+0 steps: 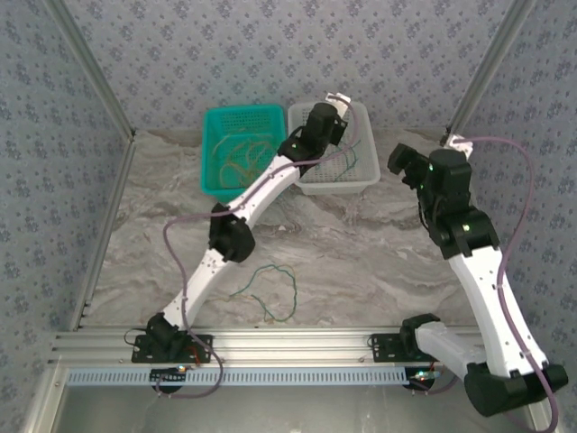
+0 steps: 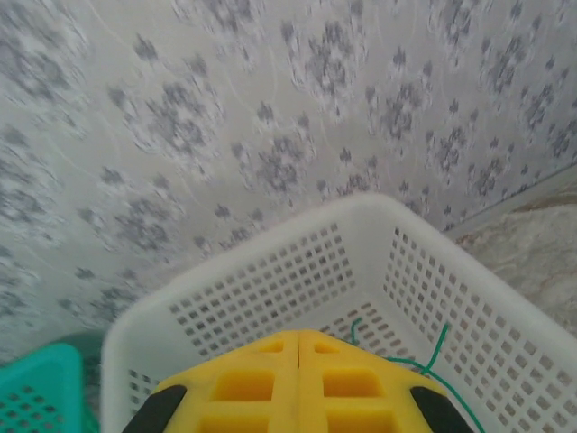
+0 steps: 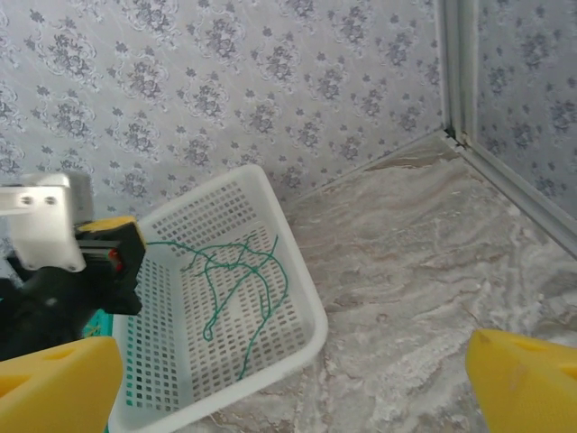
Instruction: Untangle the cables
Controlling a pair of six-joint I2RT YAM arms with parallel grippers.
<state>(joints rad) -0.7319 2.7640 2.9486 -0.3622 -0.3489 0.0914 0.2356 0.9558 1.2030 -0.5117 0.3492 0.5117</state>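
Observation:
A dark green cable (image 3: 255, 269) lies curled in the white basket (image 3: 306, 285). One end of it runs up to my left gripper (image 3: 133, 244), which hangs over the basket's far side (image 1: 335, 113). In the left wrist view its yellow fingers (image 2: 299, 336) are pressed together, and the green cable (image 2: 439, 345) trails out beside them. Another green cable (image 1: 293, 289) lies looped on the table near the front. Yellowish-tan cables (image 1: 242, 153) sit in the teal basket (image 1: 213, 185). My right gripper (image 1: 407, 167) hovers right of the white basket, open and holding nothing (image 3: 293, 356).
The teal and white baskets (image 1: 338, 187) stand side by side at the back of the marble table. The left arm's purple-grey cable (image 1: 171, 236) loops beside its elbow. Patterned walls with metal frame posts (image 1: 487, 63) close in the back and sides.

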